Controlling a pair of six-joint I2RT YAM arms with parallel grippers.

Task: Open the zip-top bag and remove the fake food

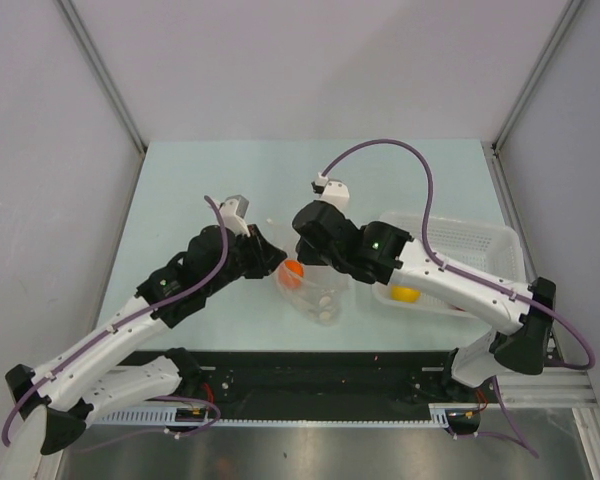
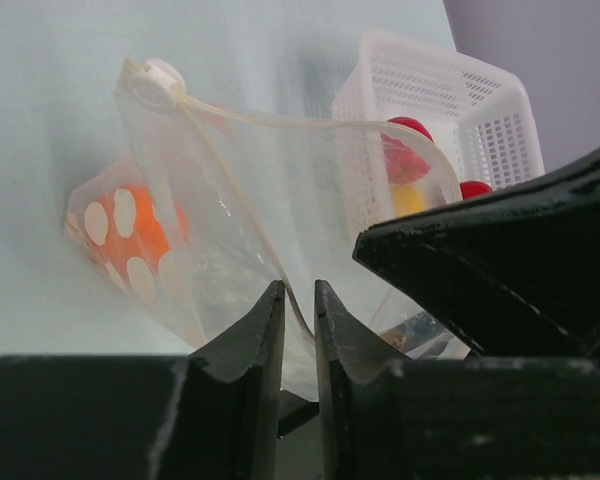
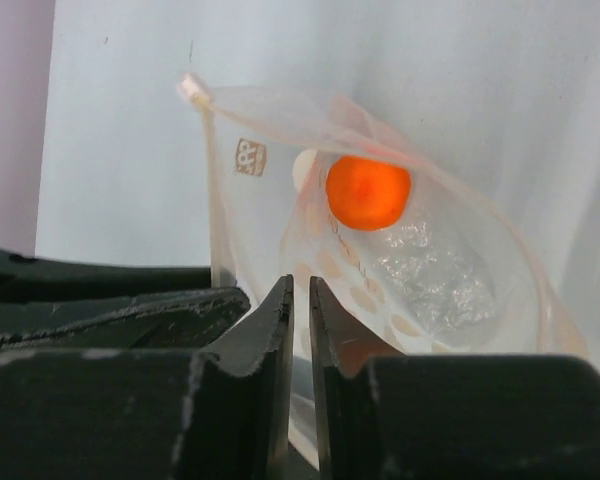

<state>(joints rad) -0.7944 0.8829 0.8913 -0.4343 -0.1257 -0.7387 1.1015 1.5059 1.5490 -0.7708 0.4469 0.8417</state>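
Both arms bent at the elbow and angled in toward table centre, wrists meeting over the zip-top bag (image 1: 315, 292). At left gripper (image 2: 298, 290): jaws nearly together, clamped on the bag's near rim, film pinched in the gap. At right gripper (image 3: 298, 285): same, jaws almost closed on the opposite rim. Bag held up off the table (image 1: 180, 190) between the two grippers, mouth pulled open, white slider (image 2: 155, 85) at one end of the zip. Inside: one orange ball (image 3: 368, 192) against the dotted wall. Just right of the bag, white basket (image 1: 485, 238) partly under the right forearm, holding a yellow piece (image 1: 405, 294) and red ones (image 2: 408, 128).
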